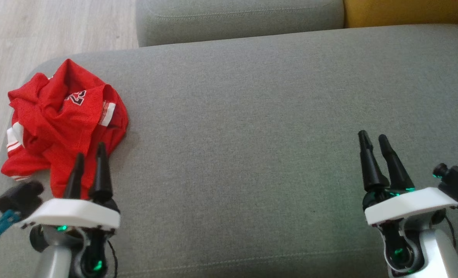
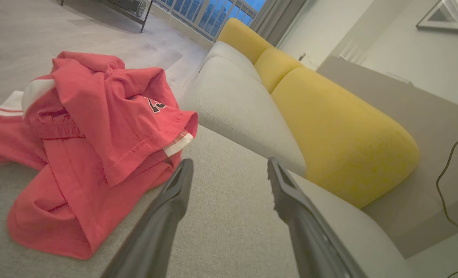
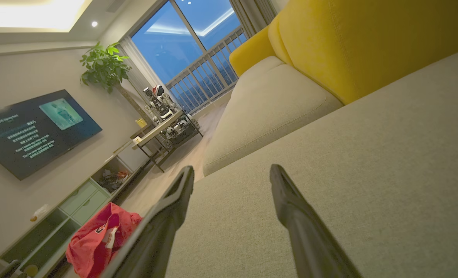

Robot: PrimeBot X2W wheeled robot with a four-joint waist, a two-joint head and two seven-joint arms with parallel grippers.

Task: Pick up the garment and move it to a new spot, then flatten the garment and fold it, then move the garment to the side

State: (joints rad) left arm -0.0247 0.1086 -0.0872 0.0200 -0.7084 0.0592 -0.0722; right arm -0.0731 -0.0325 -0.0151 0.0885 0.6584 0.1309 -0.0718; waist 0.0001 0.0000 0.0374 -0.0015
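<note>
The garment (image 1: 65,123) is a red jersey with white trim, lying crumpled in a heap at the left end of the grey sofa seat (image 1: 252,116). In the left wrist view the garment (image 2: 93,146) spreads to the left of my fingers. My left gripper (image 1: 91,153) stands open at the heap's near edge, with nothing between its fingers (image 2: 174,193). My right gripper (image 1: 373,139) is open over bare cushion at the lower right, far from the jersey. The right wrist view shows the garment (image 3: 97,239) small at its lower left, beyond the right gripper (image 3: 230,173).
A second grey cushion (image 1: 236,19) and a yellow backrest (image 1: 406,11) lie beyond the seat. Wooden floor (image 1: 39,31) runs past the seat's left edge. The right wrist view takes in a wall television (image 3: 36,131), a low shelf unit and a metal cart (image 3: 167,127).
</note>
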